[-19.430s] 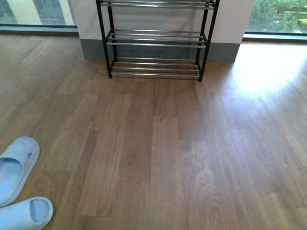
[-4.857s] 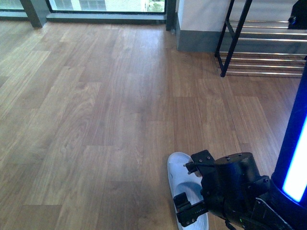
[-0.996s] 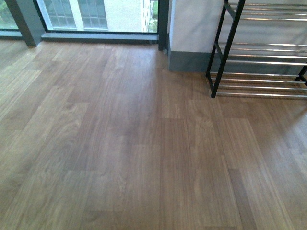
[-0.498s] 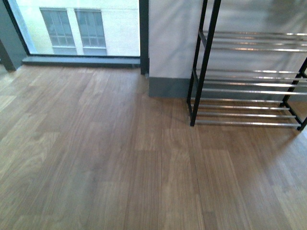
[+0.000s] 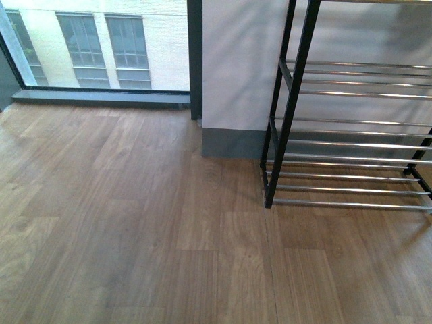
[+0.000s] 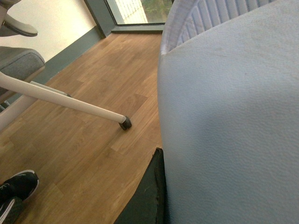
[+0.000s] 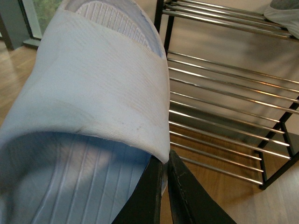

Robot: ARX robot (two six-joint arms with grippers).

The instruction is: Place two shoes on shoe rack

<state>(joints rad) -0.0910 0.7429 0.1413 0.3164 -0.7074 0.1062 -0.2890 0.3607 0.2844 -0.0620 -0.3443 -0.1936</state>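
One pale blue slide (image 6: 229, 121) fills most of the left wrist view. My left gripper (image 6: 161, 161) is shut on it, and only one dark finger (image 6: 148, 196) shows along its edge. The other pale blue slide (image 7: 100, 84) hangs in my right gripper (image 7: 165, 161), whose two dark fingers pinch the side edge of its strap. The shoe rack (image 5: 351, 135), black frame with chrome bars, stands ahead at the right against the wall. It is close behind the right-hand slide (image 7: 219, 88). Neither gripper shows in the front view.
A grey shoe with a white sole (image 7: 284, 13) sits on the rack's top tier. A white chair leg (image 6: 70, 102) and grey seat (image 6: 18, 60) stand near my left arm, beside a black sneaker (image 6: 18, 184). A window (image 5: 94, 47) and white pillar (image 5: 236, 67) border the wood floor (image 5: 135, 223).
The front view has come closer to the rack, which now looks larger. The slides that lay on the floor earlier are now held in my grippers.
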